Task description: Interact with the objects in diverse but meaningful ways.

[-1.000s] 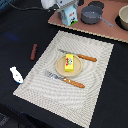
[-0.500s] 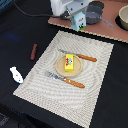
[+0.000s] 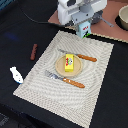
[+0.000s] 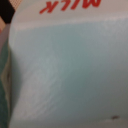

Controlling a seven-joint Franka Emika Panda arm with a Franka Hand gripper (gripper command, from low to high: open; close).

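Observation:
My gripper (image 3: 81, 24) hangs over the far edge of the woven placemat (image 3: 45, 82), shut on a light blue-and-white little box (image 3: 83, 32). That box (image 4: 65, 75) fills the wrist view, with red "MILK" lettering along one edge, and hides the fingers there. A yellow rectangular pack (image 3: 69, 62) with red-white print lies on a small round plate (image 3: 59, 66) in the middle of the mat. A dark reddish-brown stick (image 3: 34, 51) lies on the black table at the exterior view's left. A white scoop-like piece (image 3: 16, 75) lies nearer the front left.
A knife (image 3: 80, 56) with an orange handle lies beyond the plate and a fork (image 3: 65, 79) with an orange handle lies in front of it. A pinkish board (image 3: 107, 22) and a bowl (image 3: 123, 18) sit at the back right.
The gripper with the little box has moved toward the exterior view's right and down, closer to the far edge of the placemat. Everything on the table has stayed put.

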